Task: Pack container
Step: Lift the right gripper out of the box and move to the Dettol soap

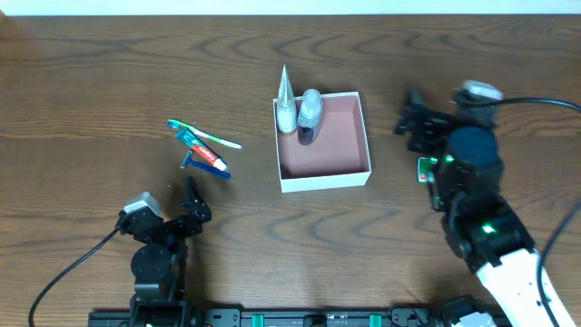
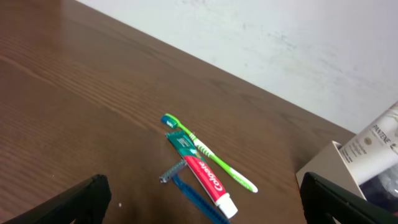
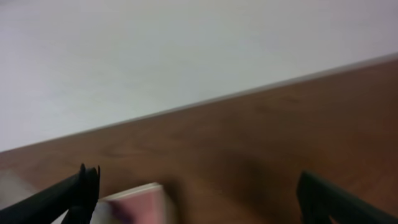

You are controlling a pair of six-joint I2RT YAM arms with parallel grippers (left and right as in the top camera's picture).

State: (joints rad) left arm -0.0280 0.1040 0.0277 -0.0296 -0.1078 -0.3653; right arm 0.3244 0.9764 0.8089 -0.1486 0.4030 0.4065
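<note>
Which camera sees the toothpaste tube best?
The left wrist view. There the toothpaste tube lies close and whole, red with a green end, beside the toothbrush and the blue razor. The overhead view shows it small, left of the container. The right wrist view does not show it.

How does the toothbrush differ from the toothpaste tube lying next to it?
The toothbrush is thin, green and white; the toothpaste tube is wider and mostly red. The toothbrush is longer than the toothpaste tube. Both lie flat on the table, side by side, outside the container.
</note>
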